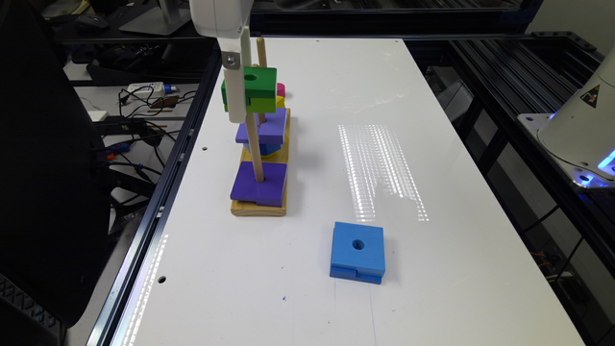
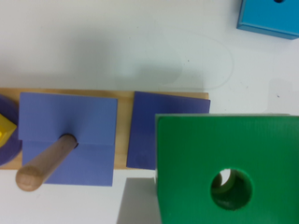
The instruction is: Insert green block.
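The green block (image 1: 254,89), dark green over lime, hangs in the air with my gripper (image 1: 239,103) shut on its side. It is above the front wooden peg (image 1: 254,149), which rises from a purple block (image 1: 259,185) at the near end of the wooden base (image 1: 259,209). In the wrist view the green block (image 2: 229,154) is large, and a bit of the white table shows through its round hole (image 2: 231,189). A second peg (image 2: 46,161) passes through another purple block (image 2: 67,135).
A blue square block (image 1: 358,252) with a hole lies on the white table (image 1: 432,288), toward the exterior view's right of the base. Pink (image 1: 281,90) and yellow (image 1: 280,102) pieces sit at the base's far end. A taller peg (image 1: 261,50) stands behind the green block.
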